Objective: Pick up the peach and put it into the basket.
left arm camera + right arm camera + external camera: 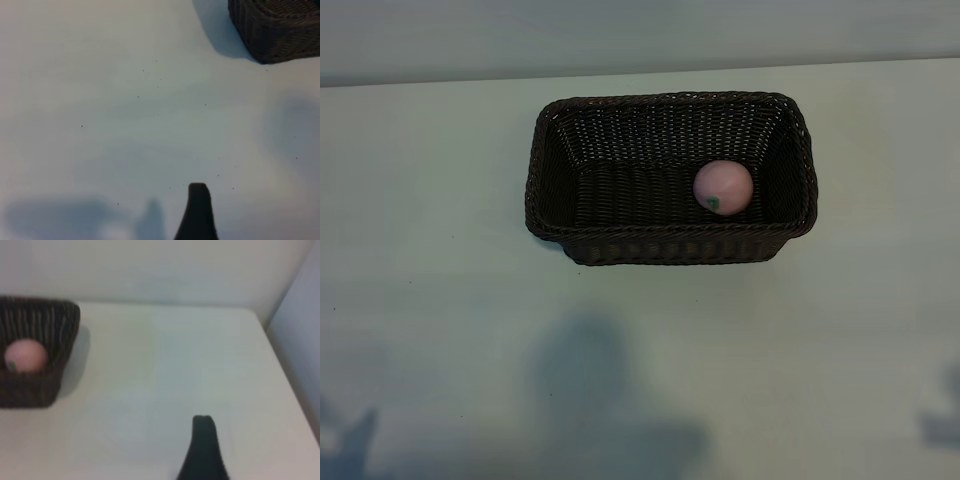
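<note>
The pale-pink peach (723, 187) with its small green mark lies inside the dark-brown wicker basket (670, 246), near the basket's right end. The right wrist view shows the peach (26, 356) resting in the basket (30, 390), well away from my right gripper (160, 465). Only one dark finger (203, 450) of that gripper shows, with bare table beside it. My left gripper (160, 225) also shows a single finger (198, 212) over bare table, far from the basket's corner (280, 30). Both grippers stand open and hold nothing. Neither arm appears in the exterior view.
The basket stands on a pale table (440, 300), close to its far edge. A wall runs behind the table (150, 270), and the table's side edge (290, 390) lies beside the right gripper. Soft shadows fall on the near part of the table.
</note>
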You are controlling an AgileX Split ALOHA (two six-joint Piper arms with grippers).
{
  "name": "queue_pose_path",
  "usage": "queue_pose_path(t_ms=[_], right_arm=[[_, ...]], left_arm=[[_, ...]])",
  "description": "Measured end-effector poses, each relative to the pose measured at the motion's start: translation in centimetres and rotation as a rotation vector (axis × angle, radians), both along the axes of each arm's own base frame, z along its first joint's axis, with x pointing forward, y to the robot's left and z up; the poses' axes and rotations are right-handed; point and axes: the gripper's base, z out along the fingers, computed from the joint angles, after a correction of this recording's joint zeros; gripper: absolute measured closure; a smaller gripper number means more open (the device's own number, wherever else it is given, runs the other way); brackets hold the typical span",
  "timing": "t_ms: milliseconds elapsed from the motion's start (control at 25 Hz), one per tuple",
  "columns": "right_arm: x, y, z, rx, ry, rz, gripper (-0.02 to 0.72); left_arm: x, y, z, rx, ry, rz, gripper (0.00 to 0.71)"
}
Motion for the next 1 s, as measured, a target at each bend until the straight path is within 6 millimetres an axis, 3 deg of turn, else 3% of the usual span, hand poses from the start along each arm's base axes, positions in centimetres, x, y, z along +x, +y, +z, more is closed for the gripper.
queue_pose_path(t_ms=[320,1000], right_arm=[[1.8,-0.3,-3.4,0.031,0.120,-0.007,0.164],[1.9,-0.7,-4.0,0.012,0.148,-0.030,0.163]], left_arm=[[0.0,0.0,0.0,-0.001,0.000,0.001,0.117],[0.0,0.0,0.0,-0.001,0.000,0.001,0.117]])
